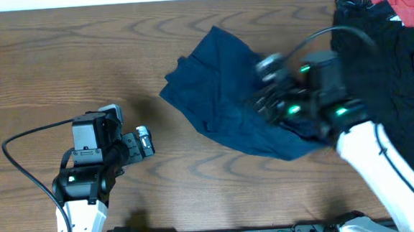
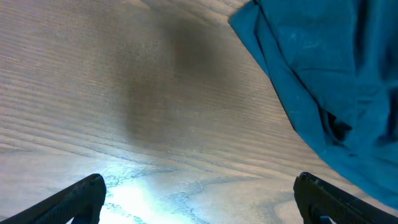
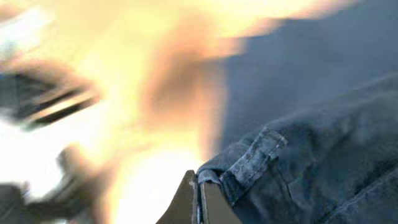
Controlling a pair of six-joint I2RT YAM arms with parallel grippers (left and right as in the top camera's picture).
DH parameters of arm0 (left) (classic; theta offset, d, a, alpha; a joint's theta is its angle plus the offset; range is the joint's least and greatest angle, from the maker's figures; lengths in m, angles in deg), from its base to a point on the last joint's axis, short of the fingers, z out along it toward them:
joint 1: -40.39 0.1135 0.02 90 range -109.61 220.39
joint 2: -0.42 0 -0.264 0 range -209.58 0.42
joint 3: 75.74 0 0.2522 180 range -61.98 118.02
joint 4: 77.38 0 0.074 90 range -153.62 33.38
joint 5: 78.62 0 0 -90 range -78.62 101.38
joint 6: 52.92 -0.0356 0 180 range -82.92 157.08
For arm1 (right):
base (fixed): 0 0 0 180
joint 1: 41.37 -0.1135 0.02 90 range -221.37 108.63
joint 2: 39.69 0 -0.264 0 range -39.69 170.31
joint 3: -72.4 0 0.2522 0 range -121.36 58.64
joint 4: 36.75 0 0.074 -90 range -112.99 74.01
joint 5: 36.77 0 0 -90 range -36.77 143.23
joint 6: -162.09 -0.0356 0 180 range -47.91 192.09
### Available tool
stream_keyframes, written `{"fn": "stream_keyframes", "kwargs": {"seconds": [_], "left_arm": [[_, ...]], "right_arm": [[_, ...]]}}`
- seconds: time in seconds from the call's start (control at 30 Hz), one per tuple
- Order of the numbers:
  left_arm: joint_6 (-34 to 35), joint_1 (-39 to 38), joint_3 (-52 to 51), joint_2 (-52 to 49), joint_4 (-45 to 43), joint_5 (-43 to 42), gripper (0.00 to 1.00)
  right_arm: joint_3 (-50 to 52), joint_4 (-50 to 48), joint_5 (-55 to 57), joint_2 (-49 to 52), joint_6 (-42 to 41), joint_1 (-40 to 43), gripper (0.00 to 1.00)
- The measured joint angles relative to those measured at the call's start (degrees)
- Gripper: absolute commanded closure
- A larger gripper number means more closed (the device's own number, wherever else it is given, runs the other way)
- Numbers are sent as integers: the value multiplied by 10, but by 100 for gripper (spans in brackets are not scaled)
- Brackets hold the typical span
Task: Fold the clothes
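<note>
The wooden table [image 1: 45, 61] carries crumpled navy clothes [image 1: 212, 80] and black garments [image 1: 383, 48].

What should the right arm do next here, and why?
Probably draw the pinched waistband edge outward to spread the navy trousers, which lie bunched on the table. The right gripper looks shut on that edge; the left gripper is open, off the cloth.

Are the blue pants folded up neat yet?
Not folded. The blue pants lie crumpled in a lumpy heap on the table, with wrinkles and uneven edges.
</note>
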Motion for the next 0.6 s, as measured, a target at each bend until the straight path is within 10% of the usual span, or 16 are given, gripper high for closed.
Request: {"fn": "stream_keyframes", "kwargs": {"seconds": [0.13, 0.37, 0.6], "left_arm": [[1, 0, 0, 0, 0, 0, 2], [1, 0, 0, 0, 0, 0, 2], [1, 0, 0, 0, 0, -36, 2]], "right_arm": [[-1, 118, -41, -2, 71, -150, 69], [2, 267, 115, -1, 122, -241, 57], [2, 259, 440, -5, -10, -225, 43]]}}
